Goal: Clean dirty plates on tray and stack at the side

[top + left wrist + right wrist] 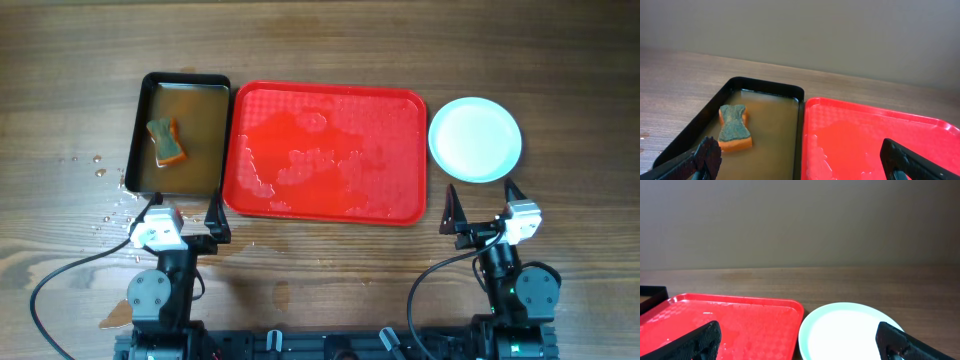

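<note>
The red tray (pixel 325 150) lies at the table's middle, wet with foam and water, with no plate on it; it also shows in the left wrist view (pixel 880 135) and the right wrist view (pixel 730 317). A pale mint plate stack (pixel 475 139) sits on the table just right of the tray; how many plates it holds I cannot tell. It looks clean in the right wrist view (pixel 845 330). My left gripper (pixel 183 215) is open and empty near the table's front, below the black pan. My right gripper (pixel 480 205) is open and empty just in front of the plates.
A black pan (pixel 182 133) of brownish water stands left of the tray, touching it, with an orange and green sponge (pixel 166 141) floating in it; the sponge also shows in the left wrist view (pixel 734 127). Water drops (pixel 105 170) lie left of the pan.
</note>
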